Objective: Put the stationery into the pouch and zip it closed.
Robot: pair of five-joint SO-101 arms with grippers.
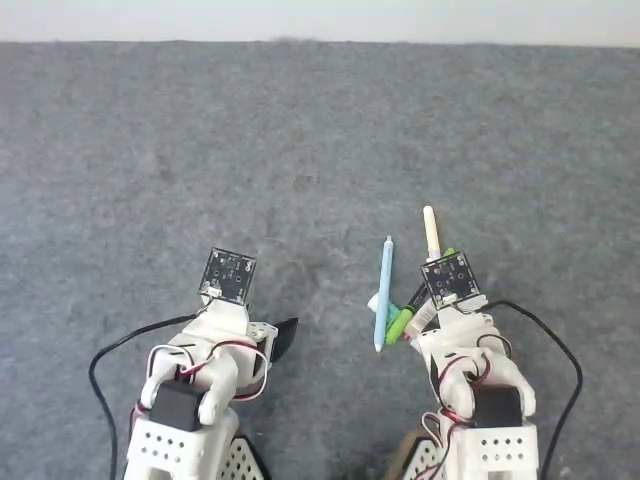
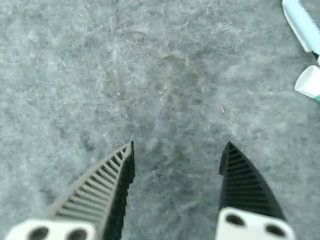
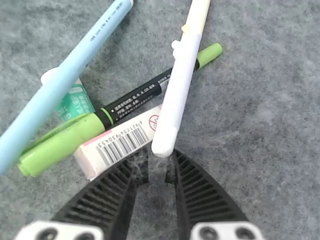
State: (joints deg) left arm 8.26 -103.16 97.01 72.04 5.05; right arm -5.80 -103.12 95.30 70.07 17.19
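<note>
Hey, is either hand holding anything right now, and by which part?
Left hand holds nothing. Right hand sits at one end of the white pen; whether it grips cannot be told.

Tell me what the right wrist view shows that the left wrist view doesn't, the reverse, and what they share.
Right wrist, not left: the right gripper at the end of a cream pen, plus a green marker and a barcoded eraser. Left wrist, not right: the left gripper, open. Shared: the blue pen, the white-capped tube and the grey carpet.
</note>
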